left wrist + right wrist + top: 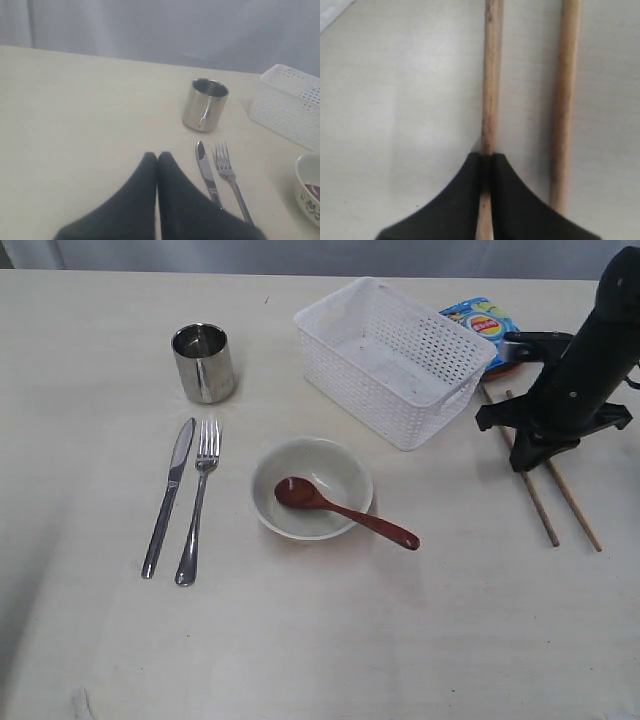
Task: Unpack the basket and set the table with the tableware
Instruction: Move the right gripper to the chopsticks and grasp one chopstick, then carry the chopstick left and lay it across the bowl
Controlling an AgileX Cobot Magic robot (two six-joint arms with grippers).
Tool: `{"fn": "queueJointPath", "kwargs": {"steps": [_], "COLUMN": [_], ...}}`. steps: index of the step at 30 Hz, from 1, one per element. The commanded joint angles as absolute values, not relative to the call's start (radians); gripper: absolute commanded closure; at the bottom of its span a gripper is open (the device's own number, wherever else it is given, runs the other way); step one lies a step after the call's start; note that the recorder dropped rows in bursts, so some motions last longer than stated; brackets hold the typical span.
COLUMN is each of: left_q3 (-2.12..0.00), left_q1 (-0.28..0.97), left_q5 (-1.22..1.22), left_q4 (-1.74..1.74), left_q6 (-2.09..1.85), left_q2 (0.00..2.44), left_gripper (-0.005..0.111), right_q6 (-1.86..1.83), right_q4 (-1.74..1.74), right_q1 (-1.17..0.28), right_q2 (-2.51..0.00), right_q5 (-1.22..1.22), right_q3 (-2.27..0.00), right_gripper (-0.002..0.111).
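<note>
Right gripper (486,159) pinches one chopstick (490,90) lying on my table (320,640), the other chopstick (565,100) just beside it. I see the basket (350,380) behind the bowl (335,468), then the cup (204,362), knife (168,502) and fork (198,505). Left gripper (157,156) is squeezed together, holding nothing.

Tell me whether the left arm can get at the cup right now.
Probably yes. The cup stands upright ahead of the left tool with bare table between; knife and fork lie off to the side. The tool is shut and would need opening.
</note>
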State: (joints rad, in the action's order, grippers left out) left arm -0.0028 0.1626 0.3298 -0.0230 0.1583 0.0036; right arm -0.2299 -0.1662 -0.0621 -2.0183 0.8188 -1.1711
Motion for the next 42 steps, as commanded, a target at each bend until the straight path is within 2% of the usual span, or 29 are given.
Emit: {"fn": "queueJointPath", "kwargs": {"steps": [1, 7, 10, 12, 16, 20, 29, 42], "left_q3": [0.000, 0.000, 0.000, 0.000, 0.000, 0.000, 0.000, 0.000], "left_q1": [0.162, 0.162, 0.162, 0.162, 0.162, 0.162, 0.162, 0.162], "left_q5": [0.319, 0.319, 0.319, 0.319, 0.319, 0.319, 0.319, 0.319], "left_q4": [-0.023, -0.023, -0.023, -0.023, -0.023, -0.023, -0.023, -0.023], "left_q6": [0.158, 0.158, 0.158, 0.158, 0.158, 0.158, 0.158, 0.158], "left_q2": [0.000, 0.000, 0.000, 0.000, 0.000, 0.000, 0.000, 0.000], "left_gripper": [0.107, 0.107, 0.107, 0.107, 0.107, 0.107, 0.107, 0.107], "right_q6": [-0.188, -0.052, -0.107, -0.160, -0.108, -0.065, -0.047, -0.012], "right_q4": [-0.184, -0.108, -0.222, -0.343, -0.364, -0.424, -0.498, -0.462], "right_q1": [-0.062, -0.062, -0.108, -0.231, -0.497, -0.638, -0.680, -0.664], "right_q2": [-1.935, -1.698, -1.607, -1.570, -1.601, -1.681, -1.858, -1.874], "right_q5": [0.863, 0.936, 0.936, 0.947, 0.936, 0.860, 0.789, 0.756], "right_q3": [-1.159, -1.159, -1.159, -1.159, -1.159, -1.161, -1.161, -1.163], "right_gripper": [0.109, 0.109, 0.109, 0.109, 0.109, 0.109, 0.109, 0.108]}}
